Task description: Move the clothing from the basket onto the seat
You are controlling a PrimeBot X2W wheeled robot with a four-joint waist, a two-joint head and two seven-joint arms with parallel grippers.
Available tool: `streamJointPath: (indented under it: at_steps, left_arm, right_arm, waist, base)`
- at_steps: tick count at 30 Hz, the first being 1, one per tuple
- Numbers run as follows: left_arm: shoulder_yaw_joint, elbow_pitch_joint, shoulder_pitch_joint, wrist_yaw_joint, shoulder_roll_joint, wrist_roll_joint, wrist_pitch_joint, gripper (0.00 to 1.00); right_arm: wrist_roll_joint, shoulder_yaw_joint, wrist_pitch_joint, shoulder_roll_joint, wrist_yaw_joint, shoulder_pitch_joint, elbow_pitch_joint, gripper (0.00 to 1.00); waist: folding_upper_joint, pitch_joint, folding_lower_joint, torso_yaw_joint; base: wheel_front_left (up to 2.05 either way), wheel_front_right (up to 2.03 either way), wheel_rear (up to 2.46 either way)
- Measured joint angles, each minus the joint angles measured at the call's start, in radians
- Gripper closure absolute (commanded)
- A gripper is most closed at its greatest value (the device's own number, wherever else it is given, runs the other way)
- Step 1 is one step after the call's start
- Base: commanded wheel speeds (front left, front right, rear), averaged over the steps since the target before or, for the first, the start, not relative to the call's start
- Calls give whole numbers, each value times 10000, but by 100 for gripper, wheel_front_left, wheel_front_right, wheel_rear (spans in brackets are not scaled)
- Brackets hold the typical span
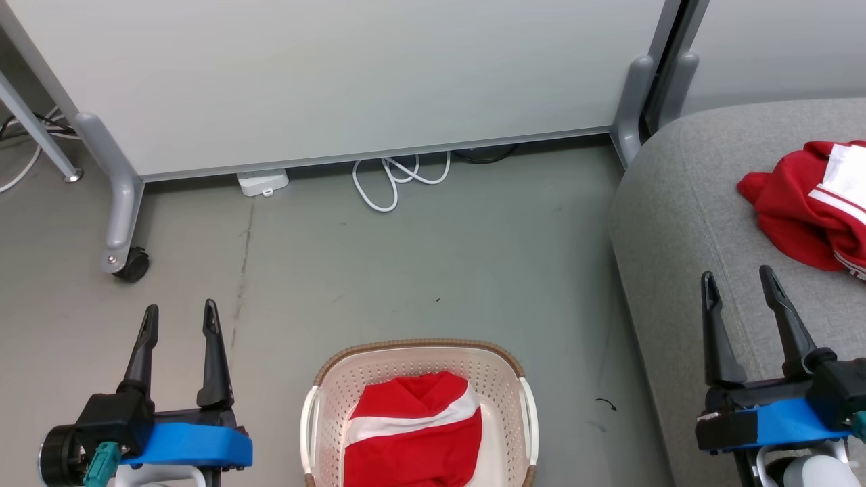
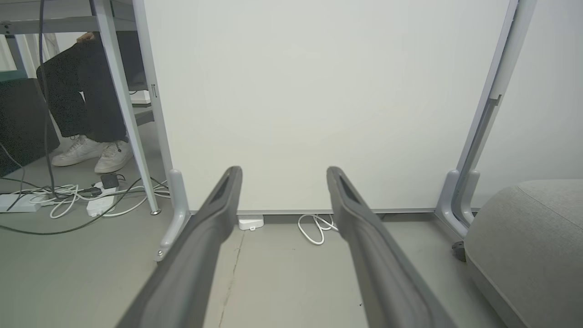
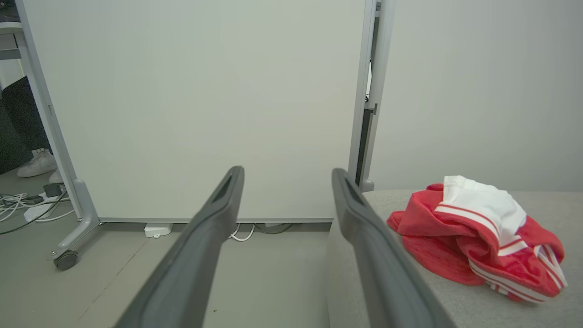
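Note:
A cream perforated basket (image 1: 504, 379) with a brown rim stands on the floor at the bottom centre of the head view. In it lies red clothing (image 1: 413, 433) with a white band. A second red garment (image 1: 808, 210) with white striped trim lies crumpled on the grey seat (image 1: 683, 223) at the right, also seen from the right wrist as the red garment (image 3: 478, 237) on the seat (image 3: 546, 314). My left gripper (image 1: 181, 316) hovers open over the floor, left of the basket. My right gripper (image 1: 739, 283) is open above the seat's near edge, empty.
A white wheeled partition (image 1: 325, 74) closes off the back, with a caster (image 1: 130, 264) at the left and a white cable loop (image 1: 399, 176) under it. In the left wrist view a person's legs and white shoes (image 2: 91, 152) are under a desk among cables.

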Motion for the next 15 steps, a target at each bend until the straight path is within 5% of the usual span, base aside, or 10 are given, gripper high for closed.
streamJointPath:
  at_steps: [15]
  left_arm:
    - [345, -96, 66, -247, -244, 322, 0, 0]
  right_arm:
    - [50, 94, 0, 42, -2, 93, 12, 0]
  waist:
    - [0, 105, 2, -50]
  base:
    - [0, 0, 0]
